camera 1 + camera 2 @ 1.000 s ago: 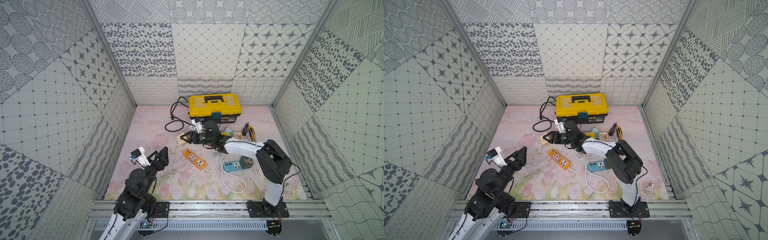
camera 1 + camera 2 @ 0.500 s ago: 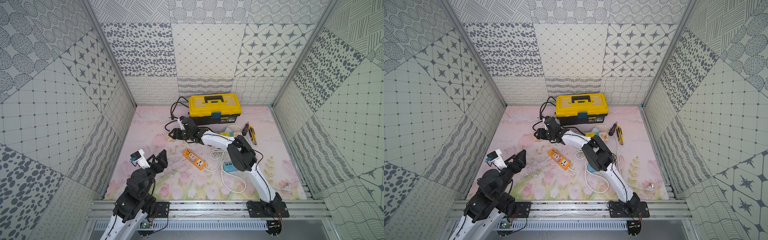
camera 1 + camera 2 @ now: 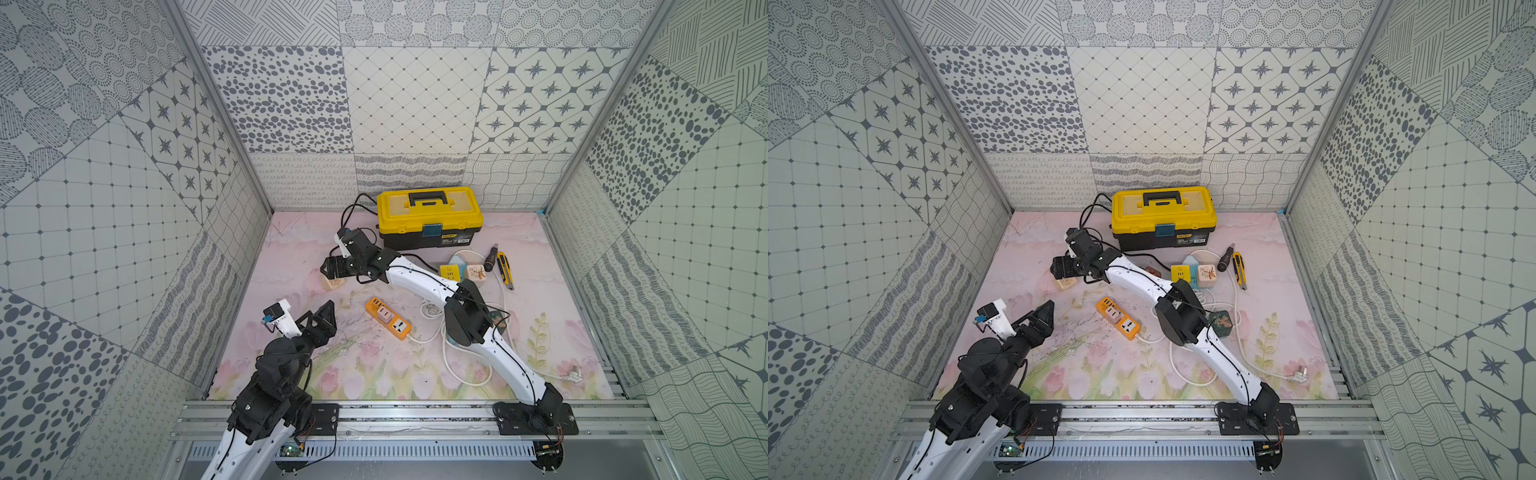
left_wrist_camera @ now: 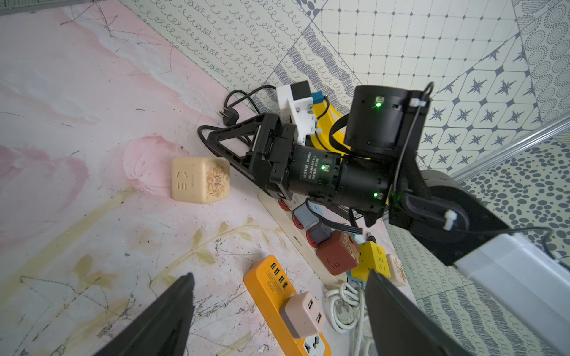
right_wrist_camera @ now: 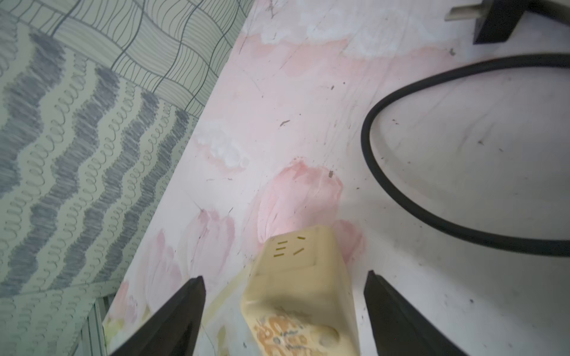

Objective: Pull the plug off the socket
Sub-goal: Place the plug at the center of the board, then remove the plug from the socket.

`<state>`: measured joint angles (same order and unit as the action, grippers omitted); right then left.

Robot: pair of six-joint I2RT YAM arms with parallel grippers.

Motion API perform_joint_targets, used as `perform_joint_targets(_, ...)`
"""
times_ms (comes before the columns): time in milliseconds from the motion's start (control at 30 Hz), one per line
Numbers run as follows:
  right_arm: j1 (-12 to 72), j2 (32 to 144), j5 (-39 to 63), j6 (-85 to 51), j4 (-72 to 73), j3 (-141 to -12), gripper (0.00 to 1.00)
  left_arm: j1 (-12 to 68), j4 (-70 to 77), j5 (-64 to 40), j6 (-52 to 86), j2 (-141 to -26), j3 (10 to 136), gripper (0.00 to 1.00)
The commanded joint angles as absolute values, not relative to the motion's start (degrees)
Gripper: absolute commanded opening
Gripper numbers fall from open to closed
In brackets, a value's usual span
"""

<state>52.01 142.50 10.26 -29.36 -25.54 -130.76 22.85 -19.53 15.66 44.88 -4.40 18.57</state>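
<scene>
Right wrist view: the right gripper [image 5: 283,276] was seen with its two black fingers spread apart. The cream cube-shaped plastic plug [image 5: 297,262] was framed between them with a gap on each side, so nothing was gripped. The plug was laid flat on the pink floral mat [image 5: 308,123], toward its left side, apart from the long white power strip with red switches [image 4: 297,239]. A thick black cable [image 5: 398,197] was curved just beside the plug. The left gripper [image 3: 322,318] was held over the mat, fingers wide apart, near the orange plastic power strip [image 3: 388,318]. A yellow-and-black plastic toolbox [image 3: 430,216] was set against the back wall.
</scene>
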Motion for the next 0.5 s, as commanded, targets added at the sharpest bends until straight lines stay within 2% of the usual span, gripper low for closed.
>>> perform_joint_targets(0,51.86,125.45,8.31,-19.70,-16.81,-115.79,0.85,22.83,-18.91,9.32,49.65,-6.11,18.35,0.90)
perform_joint_targets(133,50.78,105.56,6.96,-16.15,-2.32,-88.03,0.84,22.82,-14.17,3.45,51.83,-11.08,17.41,0.89)
perform_joint_targets(267,47.50,89.26,9.69,-18.23,5.41,-64.74,0.84,22.91,-6.62,-2.92,51.56,-21.09,17.35,0.88)
perform_joint_targets(467,42.86,78.36,17.09,-24.49,9.13,-43.48,0.84,23.64,-2.68,-9.68,46.85,-40.60,22.55,0.87)
